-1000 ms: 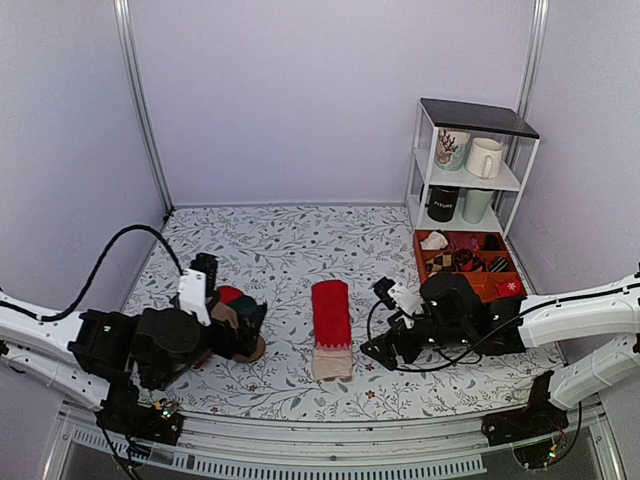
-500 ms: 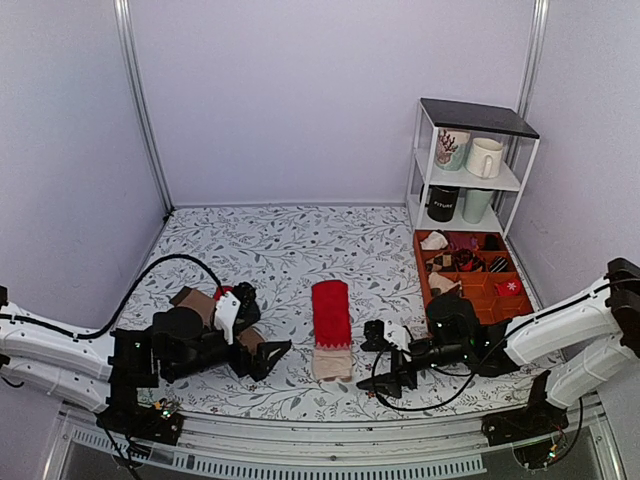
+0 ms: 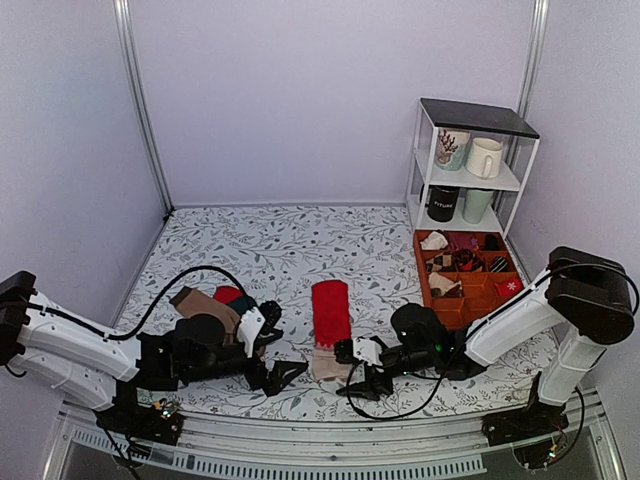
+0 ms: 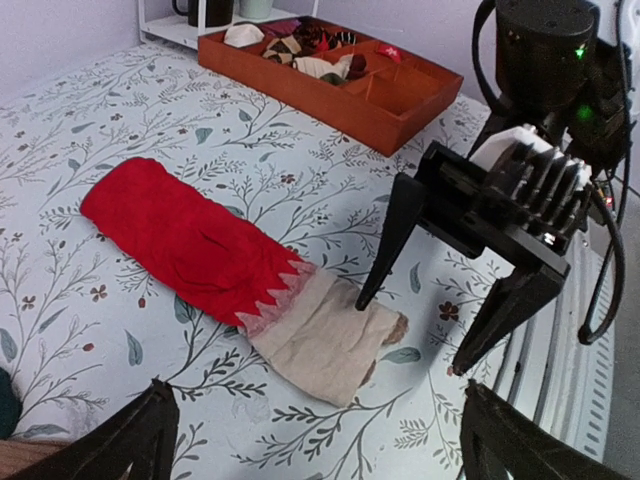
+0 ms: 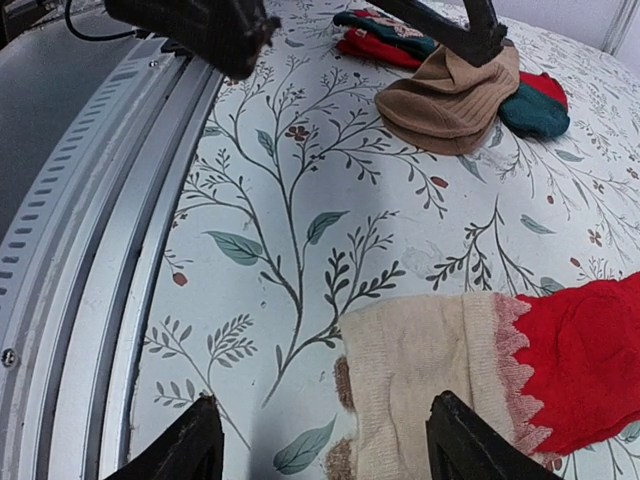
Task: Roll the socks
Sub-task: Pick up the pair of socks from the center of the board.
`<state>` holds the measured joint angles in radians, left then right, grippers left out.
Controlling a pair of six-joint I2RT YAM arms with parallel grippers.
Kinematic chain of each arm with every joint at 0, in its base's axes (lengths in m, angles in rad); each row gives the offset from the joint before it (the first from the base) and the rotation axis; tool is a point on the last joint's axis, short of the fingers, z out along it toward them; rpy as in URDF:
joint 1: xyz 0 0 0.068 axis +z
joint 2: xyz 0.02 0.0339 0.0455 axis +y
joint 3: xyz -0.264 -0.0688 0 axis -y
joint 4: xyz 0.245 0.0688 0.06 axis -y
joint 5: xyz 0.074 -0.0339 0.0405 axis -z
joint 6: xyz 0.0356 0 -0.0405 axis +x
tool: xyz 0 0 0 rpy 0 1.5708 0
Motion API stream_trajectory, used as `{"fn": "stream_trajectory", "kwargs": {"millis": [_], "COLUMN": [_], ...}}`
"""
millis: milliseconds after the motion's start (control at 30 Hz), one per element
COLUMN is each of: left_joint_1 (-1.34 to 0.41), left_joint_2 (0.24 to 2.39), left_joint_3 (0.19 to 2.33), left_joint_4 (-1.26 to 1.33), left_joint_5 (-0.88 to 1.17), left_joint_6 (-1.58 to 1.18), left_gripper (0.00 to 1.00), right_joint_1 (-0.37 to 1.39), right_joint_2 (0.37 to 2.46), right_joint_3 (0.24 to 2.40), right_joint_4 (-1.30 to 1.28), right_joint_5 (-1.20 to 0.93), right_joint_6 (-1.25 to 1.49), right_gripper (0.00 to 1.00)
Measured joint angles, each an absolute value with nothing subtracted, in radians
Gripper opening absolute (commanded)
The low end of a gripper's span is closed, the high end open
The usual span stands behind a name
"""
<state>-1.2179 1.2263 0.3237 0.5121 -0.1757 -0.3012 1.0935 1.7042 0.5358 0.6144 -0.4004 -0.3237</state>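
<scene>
The socks (image 3: 331,330) lie flat near the middle of the desk (image 3: 300,240). Their red part points toward the back wall and the beige end toward the near edge.

The right fingers (image 3: 350,370) sit low at that beige end, reaching in from the right. They are spread well apart and grip nothing. In the left wrist view, 1 tip is at the beige edge and the other is over bare desk beside it.

The left fingers (image 3: 277,345) are spread wide and hold nothing. They are raised above the desk, just left of the beige end, and face the right fingers across it.

Farther left, behind the left arm, lies a heap: a tan sock (image 3: 200,300) beside a green sock (image 3: 243,303), with some red showing. On the right stands an orange tray (image 3: 465,270) with small things in its compartments. Behind it is a white shelf (image 3: 470,150) carrying 4 mugs. A black cable (image 3: 400,395) loops in the air from the right arm to its gripper. A metal rail (image 5: 90,200) runs along the near edge.
</scene>
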Motion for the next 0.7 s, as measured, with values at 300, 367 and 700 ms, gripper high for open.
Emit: {"fn": "stream_trajectory", "kwargs": {"millis": [300,367,700], "left_joint_1": [-1.192,-1.189,-1.185], "left_joint_2": [1.272,1.278,1.312], "left_joint_3": [0.301,0.298,0.260], "left_joint_4": [0.577,0.586,0.672], "left_joint_5": [-0.122,-0.112,-0.041], "left_joint_6": [-0.299,-0.298,-0.251], "left_gripper": [0.98,0.98,0.87], "right_joint_1": [1.094,1.094,1.093], "right_joint_2": [1.802,1.819,1.847], "right_joint_3": [0.553,0.559,0.605], "right_joint_4": [0.636,0.657,0.645], "right_joint_5": [-0.320,-0.306,-0.265], "right_joint_6": [-0.329,-0.324,-0.216], "right_gripper": [0.43,0.31,0.00]}}
